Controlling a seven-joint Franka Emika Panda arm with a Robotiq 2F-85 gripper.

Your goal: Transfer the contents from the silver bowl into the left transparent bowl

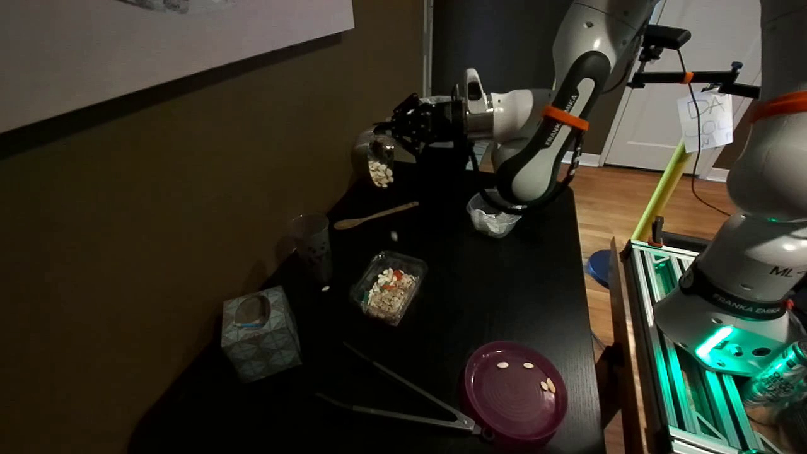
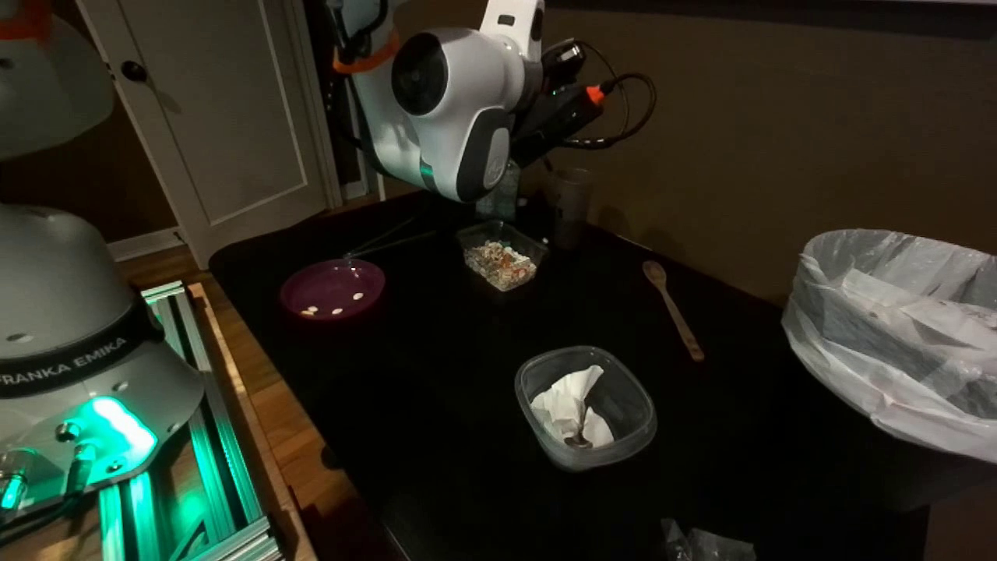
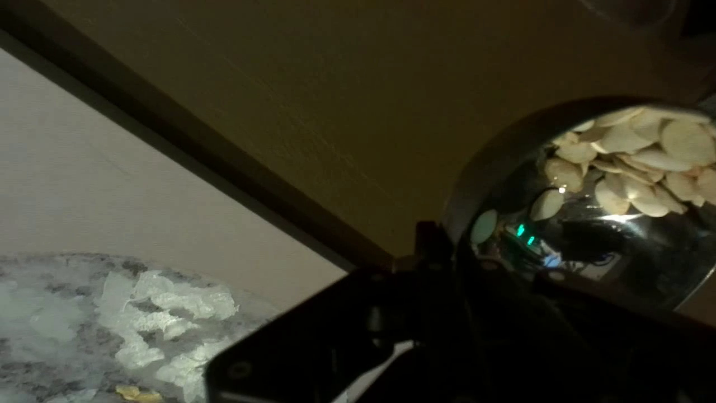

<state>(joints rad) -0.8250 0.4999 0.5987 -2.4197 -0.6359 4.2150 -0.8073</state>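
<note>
The black gripper (image 3: 454, 251) is clamping the tilted, round, shiny metal bowl (image 3: 643, 246) of pale flat seeds (image 3: 651, 158) by its rim, higher than the clear squarish plastic container (image 1: 394, 260).

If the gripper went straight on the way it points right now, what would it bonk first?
Probably the wall: the gripper points toward it in an exterior view, and the wrist view shows it ahead. The bowl in its jaws might touch first. How close the wall is, I can't tell.
</note>
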